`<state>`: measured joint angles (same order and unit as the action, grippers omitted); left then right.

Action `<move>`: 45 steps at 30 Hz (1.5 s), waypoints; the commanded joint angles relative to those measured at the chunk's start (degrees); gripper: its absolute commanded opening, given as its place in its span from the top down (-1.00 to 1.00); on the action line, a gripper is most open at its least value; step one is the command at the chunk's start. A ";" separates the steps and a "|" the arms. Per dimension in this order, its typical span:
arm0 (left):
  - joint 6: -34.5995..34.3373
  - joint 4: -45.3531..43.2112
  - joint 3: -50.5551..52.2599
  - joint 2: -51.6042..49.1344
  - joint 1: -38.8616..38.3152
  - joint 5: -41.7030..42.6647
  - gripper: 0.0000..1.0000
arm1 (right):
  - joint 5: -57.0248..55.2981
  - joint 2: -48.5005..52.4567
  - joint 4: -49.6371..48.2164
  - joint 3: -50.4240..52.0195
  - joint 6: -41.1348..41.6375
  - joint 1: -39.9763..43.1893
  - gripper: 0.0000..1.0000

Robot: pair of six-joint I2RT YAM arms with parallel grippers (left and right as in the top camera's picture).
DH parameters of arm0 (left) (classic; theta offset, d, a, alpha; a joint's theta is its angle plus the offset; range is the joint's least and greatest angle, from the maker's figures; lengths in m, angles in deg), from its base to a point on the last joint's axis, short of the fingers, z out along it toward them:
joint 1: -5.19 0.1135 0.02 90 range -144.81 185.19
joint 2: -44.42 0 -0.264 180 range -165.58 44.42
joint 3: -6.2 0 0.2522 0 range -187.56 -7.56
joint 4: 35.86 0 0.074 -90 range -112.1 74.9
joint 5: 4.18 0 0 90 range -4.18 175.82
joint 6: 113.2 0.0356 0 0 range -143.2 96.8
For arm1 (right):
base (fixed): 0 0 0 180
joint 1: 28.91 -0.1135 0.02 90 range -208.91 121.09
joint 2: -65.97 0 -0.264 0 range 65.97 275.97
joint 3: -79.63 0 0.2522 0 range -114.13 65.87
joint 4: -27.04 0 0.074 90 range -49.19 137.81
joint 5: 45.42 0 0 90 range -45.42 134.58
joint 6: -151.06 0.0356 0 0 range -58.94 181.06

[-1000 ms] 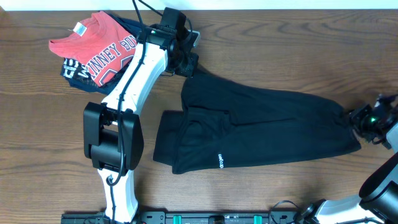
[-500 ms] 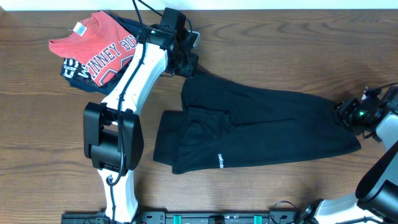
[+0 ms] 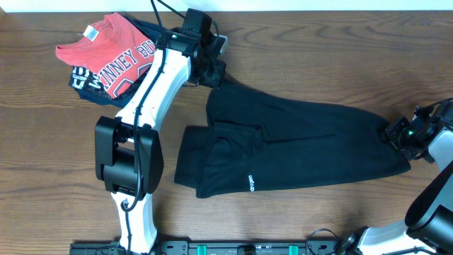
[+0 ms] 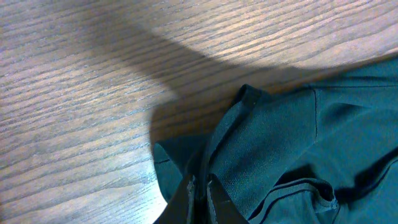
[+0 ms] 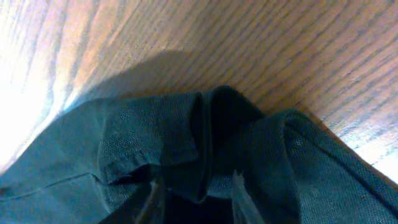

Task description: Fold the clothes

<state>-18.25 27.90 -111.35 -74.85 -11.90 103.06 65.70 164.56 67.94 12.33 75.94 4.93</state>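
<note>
Black T-shirt (image 3: 297, 152) stretched overhead, wrist views show left gripper (image 4: 199, 190), right gripper (image 5: 196, 194) closing on it

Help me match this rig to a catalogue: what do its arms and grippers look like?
The left arm has white rounded links, boxy black joints and black cables near its black left gripper. The right arm is white too; the black right gripper carries a small green light.

Wooden table (image 3: 318, 57), black T-shirt (image 3: 304, 152), red T-shirt (image 3: 113, 49), navy garment (image 3: 81, 79)

The right jaws have edged left onto the black T-shirt (image 3: 304, 145).
</note>
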 commanded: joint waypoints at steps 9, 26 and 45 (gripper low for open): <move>0.96 -0.13 -0.59 -0.20 -0.02 0.11 0.88 | 8.37 -0.46 -4.17 -0.11 3.58 0.09 0.98; 0.96 -2.78 -0.61 0.09 -0.02 0.11 0.88 | 23.30 -0.46 -27.56 -0.96 6.82 3.67 0.98; 0.98 -4.83 -0.59 4.83 -0.02 0.11 0.88 | 12.04 -0.44 -30.62 -0.96 6.78 1.18 0.05</move>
<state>-18.25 22.76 -111.35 -70.91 -11.90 103.08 81.96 164.56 35.94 11.89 83.30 6.40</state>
